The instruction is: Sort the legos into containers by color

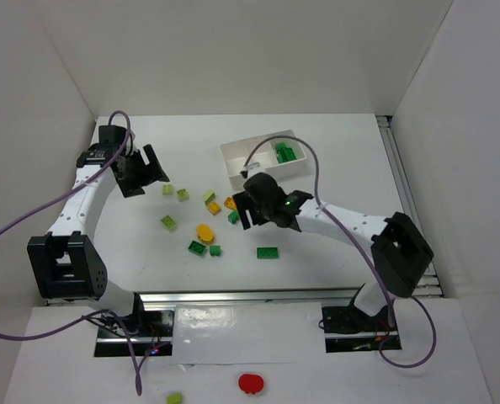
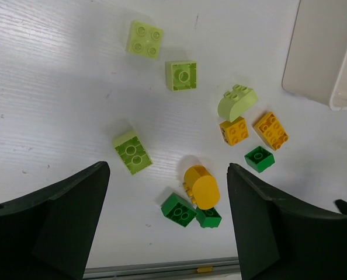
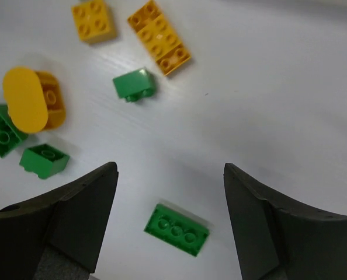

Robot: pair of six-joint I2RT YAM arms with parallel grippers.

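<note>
Top external view: the white tray (image 1: 233,158) sits angled at the far side of the table (image 1: 343,168). Dark green bricks (image 1: 285,152) lie in it toward its right end, so that compartment reads as the green one. The rest of the tray looks empty from here. The loose legos lie scattered between the two arms, short of the tray.

The right gripper (image 3: 169,169) hangs low over the green end of the scatter, jaws spread wide and holding nothing. Its wrist view frames an oblong dark green brick (image 3: 176,229) lying flat just below the gap between the fingers and apart from its neighbours. A small green brick (image 3: 134,84) lies farther on, near two orange bricks (image 3: 159,37). I judge this the likely pick, since the jaws are wide enough to straddle it.

The left gripper (image 2: 167,169) is likewise parted and empty, poised over the lime side, where a lime brick (image 2: 132,153) lies just ahead of its left finger. The rounded orange piece (image 2: 201,186) sits close against two green bricks (image 2: 179,209), so closing on it could nudge them.
</note>
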